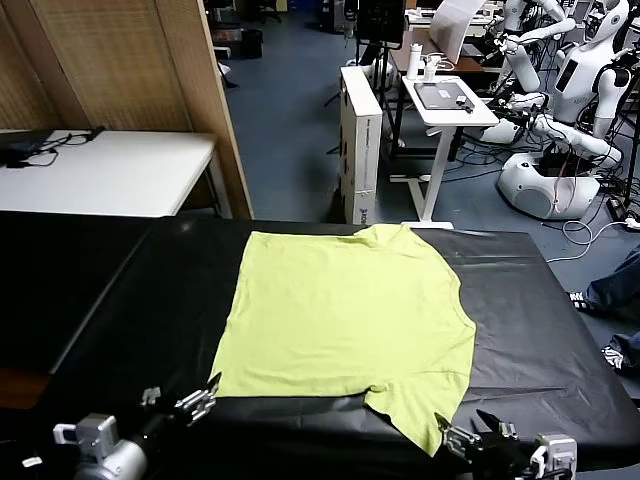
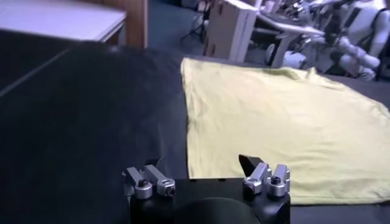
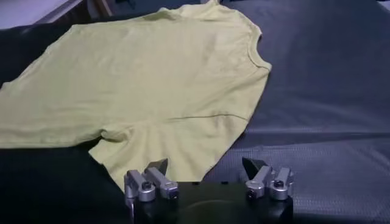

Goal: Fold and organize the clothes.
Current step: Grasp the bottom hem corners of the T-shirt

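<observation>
The lime yellow-green T-shirt lies spread flat on the black table, plain face up, neck to the right and hem to the left. One sleeve lies at the near right corner, the other at the far edge. My left gripper is open and empty at the near edge, just short of the shirt's near hem corner. My right gripper is open and empty, just short of the near sleeve. The shirt also shows in the left wrist view.
A white table and a wooden partition stand beyond the far left. A white cabinet, a small white desk and white robots stand on the blue floor behind. A person's foot shows at the right.
</observation>
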